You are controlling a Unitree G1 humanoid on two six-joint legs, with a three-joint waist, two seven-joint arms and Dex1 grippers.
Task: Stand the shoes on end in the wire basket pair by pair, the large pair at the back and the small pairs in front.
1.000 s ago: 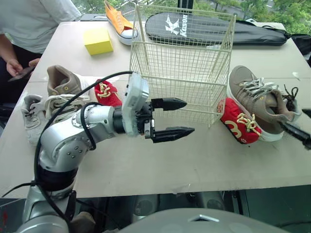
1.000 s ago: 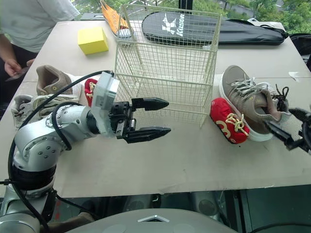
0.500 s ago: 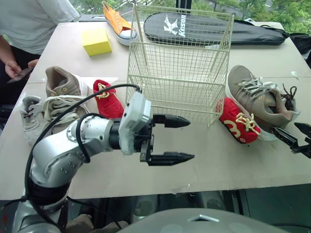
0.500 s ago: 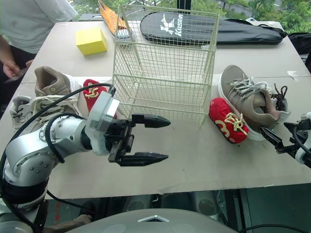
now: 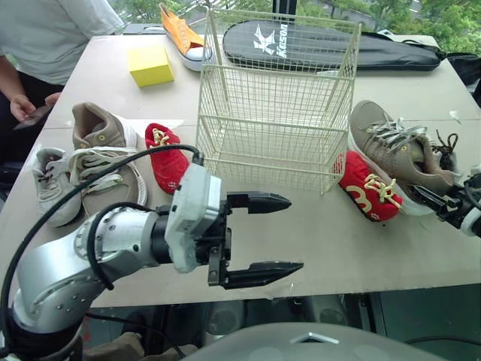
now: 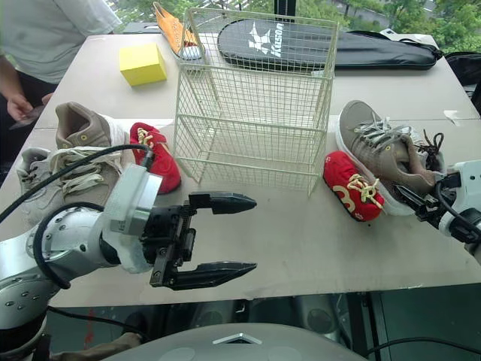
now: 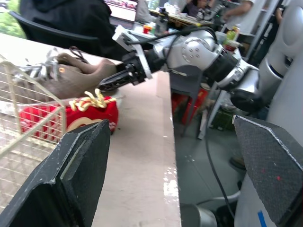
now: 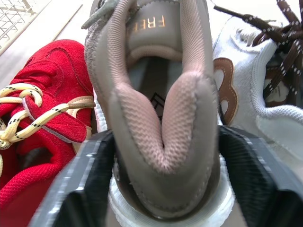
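Our left arm (image 5: 71, 271) is made of fat, round, shiny silver parts, and a thin black cable (image 5: 173, 147) loops over it. At its end sits a white block (image 5: 192, 226), and out of that comes our left gripper (image 5: 294, 234), with two long black fingers (image 5: 259, 201) that get thin and pointy at the tips. Our right arm (image 7: 199, 49) is silver and round too, with a dark ring at one joint and a flat white plate (image 7: 142, 64) by the wrist.
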